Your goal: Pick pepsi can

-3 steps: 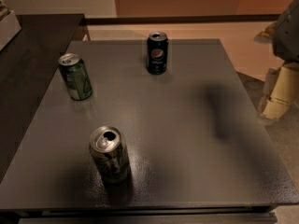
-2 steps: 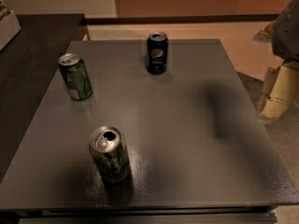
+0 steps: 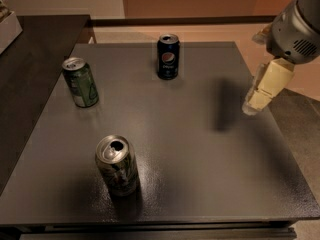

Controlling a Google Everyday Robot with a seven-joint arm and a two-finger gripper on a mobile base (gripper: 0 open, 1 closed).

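Note:
The pepsi can is dark navy with the round Pepsi logo and a silver top. It stands upright at the far middle of the grey table. My gripper hangs at the right edge of the table, well to the right of the can and nearer to me, above the surface. It holds nothing that I can see.
A green can stands at the left of the table. A green patterned can with an open top stands at the near left. A dark counter runs along the left side. The floor lies to the right.
The gripper and arm have shifted slightly left, in over the table's right edge. The cans have not moved.

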